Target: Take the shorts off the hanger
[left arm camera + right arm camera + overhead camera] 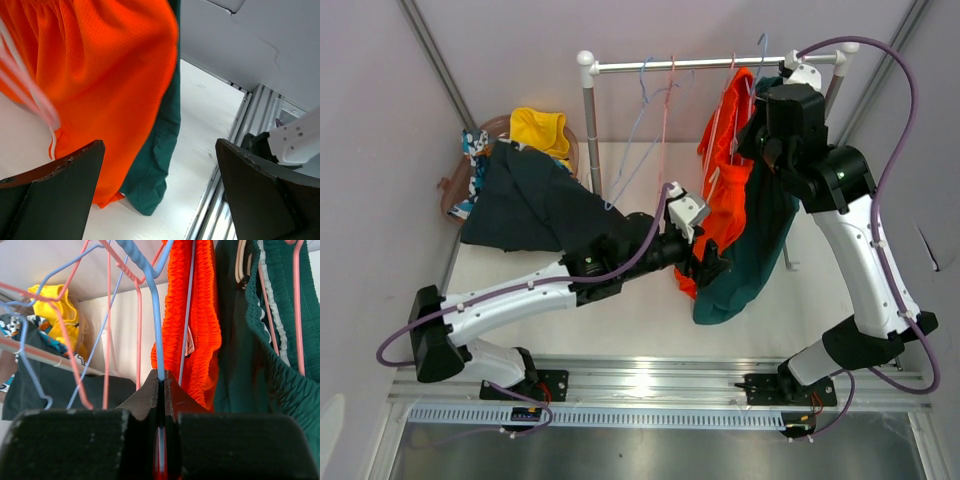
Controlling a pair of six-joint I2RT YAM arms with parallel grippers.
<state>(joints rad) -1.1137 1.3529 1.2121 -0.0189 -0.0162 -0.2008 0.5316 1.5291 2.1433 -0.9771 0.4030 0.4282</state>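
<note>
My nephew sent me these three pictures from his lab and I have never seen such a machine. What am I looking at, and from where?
These are two white robot arms bolted at the near edge of a table. The big picture looks down from above; the other two come from cameras on each wrist.

A rail carries hangers. The orange-red shorts and the teal green shorts hang there. Beside them hang bare hangers. On the left lie the dark shorts, the yellow shorts and the patterned shorts.

The left tool is wide open, holding nothing, by the orange hem. The right tool is shut on the blue hanger, beside the orange waistband.
</note>
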